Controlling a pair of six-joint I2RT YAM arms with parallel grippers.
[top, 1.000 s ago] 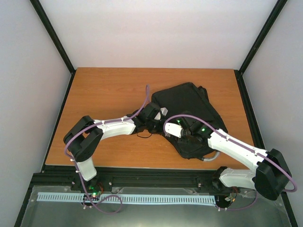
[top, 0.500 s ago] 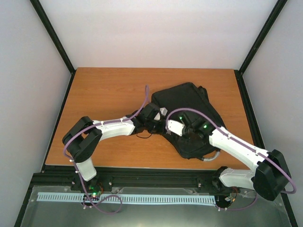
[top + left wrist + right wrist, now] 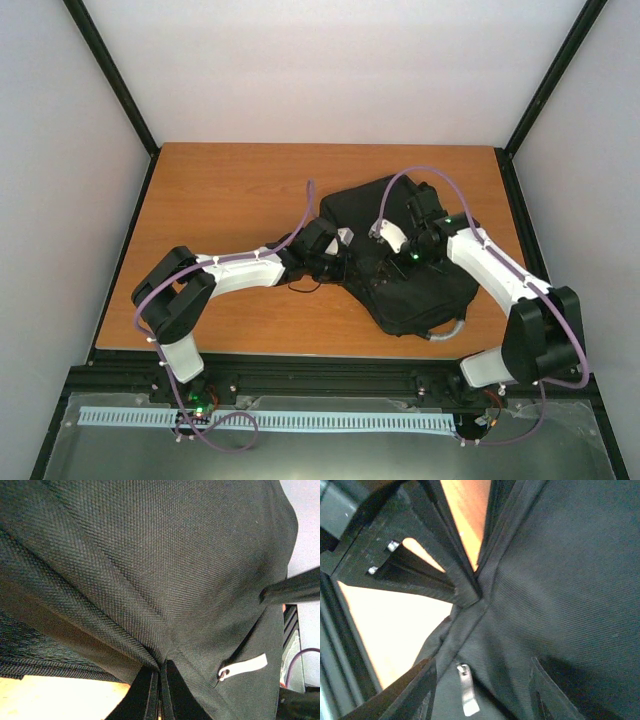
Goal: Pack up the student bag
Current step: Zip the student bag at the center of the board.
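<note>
Two arms are on the student bag (image 3: 365, 210), one from each side. The bag lies flat on the wooden table (image 3: 220, 190), right of centre, skewed so one corner points at the far edge. It is black woven fabric and the only big item on the board.

The left gripper (image 3: 335, 262) reaches in low from the left to the bag's left edge. In the left wrist view its fingers (image 3: 150, 690) are together, pinching a ridge of bag (image 3: 150, 555) fabric at a seam, with cloth puckering out from the pinch point (image 3: 161, 669). A white zipper pull (image 3: 245, 665) lies on the fabric just right of that pinch.

The right arm folds over the bag from the right, and the right gripper (image 3: 392, 262) points down at the middle of the bag, close to the left one. In the right wrist view its fingers (image 3: 420, 690) stand apart with nothing clamped, only bag (image 3: 570, 580) cloth and the zipper pull (image 3: 466, 692) below the gap (image 3: 484, 665). I can't tell whether the fingertips touch the fabric. The same view shows the left gripper (image 3: 465, 597) with its tip closed on the seam line and bare table behind it.

A purple cable (image 3: 310, 205) arcs up off the left arm, and another loops over the right arm. A grey curved piece (image 3: 445, 333) sticks out at the bag's near right corner; I can't tell what it is.
</note>
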